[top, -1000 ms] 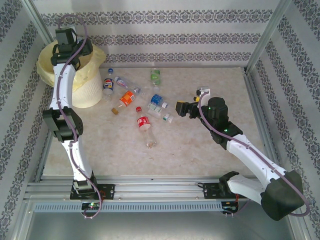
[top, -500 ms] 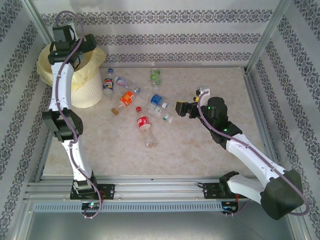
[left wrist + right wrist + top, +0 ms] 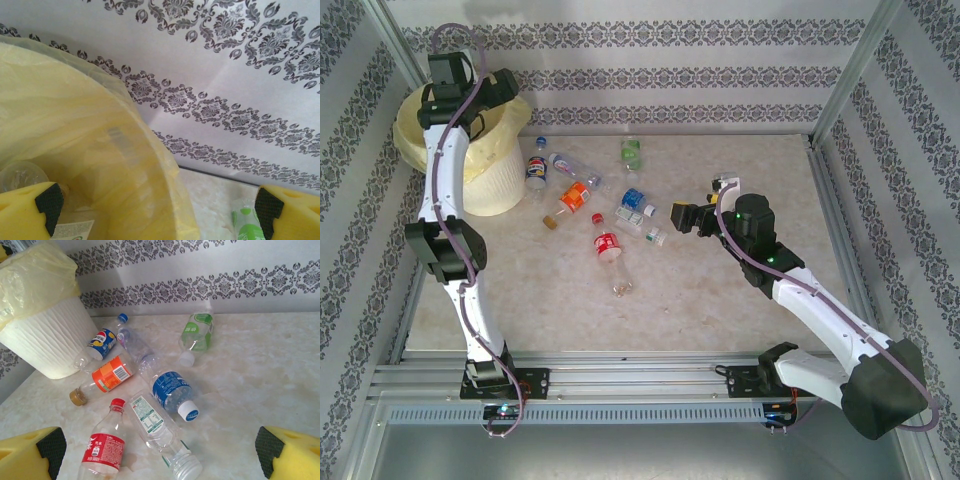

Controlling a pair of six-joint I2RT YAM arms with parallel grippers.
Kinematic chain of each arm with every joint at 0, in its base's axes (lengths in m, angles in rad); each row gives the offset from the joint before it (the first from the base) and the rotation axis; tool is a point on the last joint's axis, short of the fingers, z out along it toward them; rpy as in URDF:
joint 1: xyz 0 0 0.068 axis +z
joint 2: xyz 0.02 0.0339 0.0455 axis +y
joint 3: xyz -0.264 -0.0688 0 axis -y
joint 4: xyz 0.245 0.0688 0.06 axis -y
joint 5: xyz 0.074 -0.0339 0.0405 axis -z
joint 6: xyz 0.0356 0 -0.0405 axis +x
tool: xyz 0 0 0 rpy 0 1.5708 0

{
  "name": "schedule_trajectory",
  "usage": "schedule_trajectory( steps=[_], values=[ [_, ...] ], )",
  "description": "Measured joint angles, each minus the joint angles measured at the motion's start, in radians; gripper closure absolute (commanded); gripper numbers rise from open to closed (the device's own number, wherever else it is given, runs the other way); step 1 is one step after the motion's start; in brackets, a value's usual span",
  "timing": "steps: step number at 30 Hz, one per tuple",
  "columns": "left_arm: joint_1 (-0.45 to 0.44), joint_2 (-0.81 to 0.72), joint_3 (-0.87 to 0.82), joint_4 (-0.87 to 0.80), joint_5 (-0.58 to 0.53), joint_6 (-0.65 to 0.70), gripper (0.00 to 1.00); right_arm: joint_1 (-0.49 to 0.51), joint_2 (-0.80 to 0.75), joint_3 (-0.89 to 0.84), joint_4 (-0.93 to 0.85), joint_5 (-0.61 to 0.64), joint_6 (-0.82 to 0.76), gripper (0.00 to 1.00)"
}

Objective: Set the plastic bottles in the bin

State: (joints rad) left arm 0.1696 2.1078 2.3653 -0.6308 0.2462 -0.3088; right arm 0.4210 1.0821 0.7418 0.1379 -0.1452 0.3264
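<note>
The bin (image 3: pixel 492 180) is a white ribbed bucket with a pale yellow bag, at the far left. My left gripper (image 3: pixel 503 90) hovers over its right rim, open and holding nothing. In the left wrist view the left gripper (image 3: pixel 156 204) straddles the bag's rim (image 3: pixel 150 165), and a clear bottle (image 3: pixel 20 175) lies inside. Several plastic bottles lie on the table: red label (image 3: pixel 102 452), clear one with a white label (image 3: pixel 155 422), blue label (image 3: pixel 172 390), orange label (image 3: pixel 107 375), green label (image 3: pixel 197 330). My right gripper (image 3: pixel 685 215) stands open to their right, empty (image 3: pixel 157 449).
A patterned back wall (image 3: pixel 670 80) runs close behind the bin and bottles. Metal frame posts (image 3: pixel 840 95) and rails border the marble table (image 3: pixel 740 160), which has free room on its right half and near side. A green-labelled bottle (image 3: pixel 247 222) lies well right of the bin.
My left gripper has moved only slightly over the bin's rim and its jaws have opened wide. The right arm and the bottles on the table have not moved.
</note>
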Motion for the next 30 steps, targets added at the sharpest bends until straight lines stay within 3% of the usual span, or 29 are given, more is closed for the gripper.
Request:
schedule_trajectory(
  steps=[7,15,30],
  values=[
    [-0.088,-0.072,-0.039,-0.028,-0.069,-0.032,0.00,0.000,0.002,0.000,0.000,0.024,0.010,0.02],
    [-0.248,-0.251,-0.241,0.000,-0.152,-0.046,0.00,0.000,0.068,0.000,-0.013,0.044,0.014,0.02],
    [-0.366,-0.327,-0.662,0.187,-0.046,-0.232,0.00,0.025,0.299,0.029,-0.045,-0.003,-0.084,0.03]
  ],
)
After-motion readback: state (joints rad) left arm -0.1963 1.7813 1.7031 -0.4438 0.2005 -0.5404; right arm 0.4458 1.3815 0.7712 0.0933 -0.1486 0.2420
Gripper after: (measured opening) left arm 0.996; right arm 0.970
